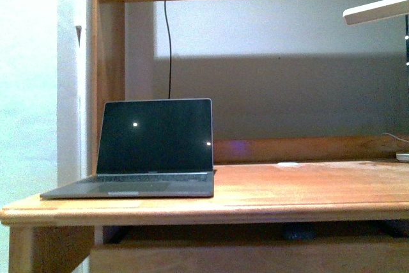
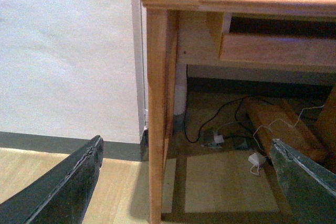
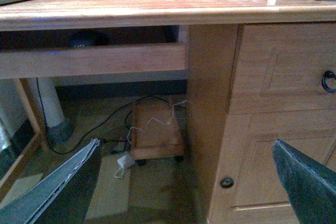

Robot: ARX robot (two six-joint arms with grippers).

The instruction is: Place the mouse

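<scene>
The mouse (image 3: 84, 39) was not on the desk (image 1: 287, 190). It lay in the dark slot under the desktop, behind the front board of the pull-out tray (image 3: 94, 60), and only its domed upper part showed in the right wrist view. It was probably stored there to keep the top free, so it seemed that the task had not yet begun. In the front view this slot was too dim to make the mouse out with certainty.

The laptop (image 1: 153, 145) stood open at the left end of the desk, and this left a wide bare area of wood to its right. This area was judged the likely place for the mouse, because a person uses a mouse beside the laptop.

Both arms hung low, under the level of the desktop, so neither one appeared in the front view. This looked like a waiting pose.

The left gripper (image 2: 185, 145) had its two fingers spread wide, with only floor and the desk leg (image 2: 157, 129) visible between them. It held nothing and touched nothing. The right gripper (image 3: 185, 145) was also spread wide and empty, and it faced the tray and the cabinet door (image 3: 283, 66). It was the nearer one to the mouse, but well apart from it.
</scene>
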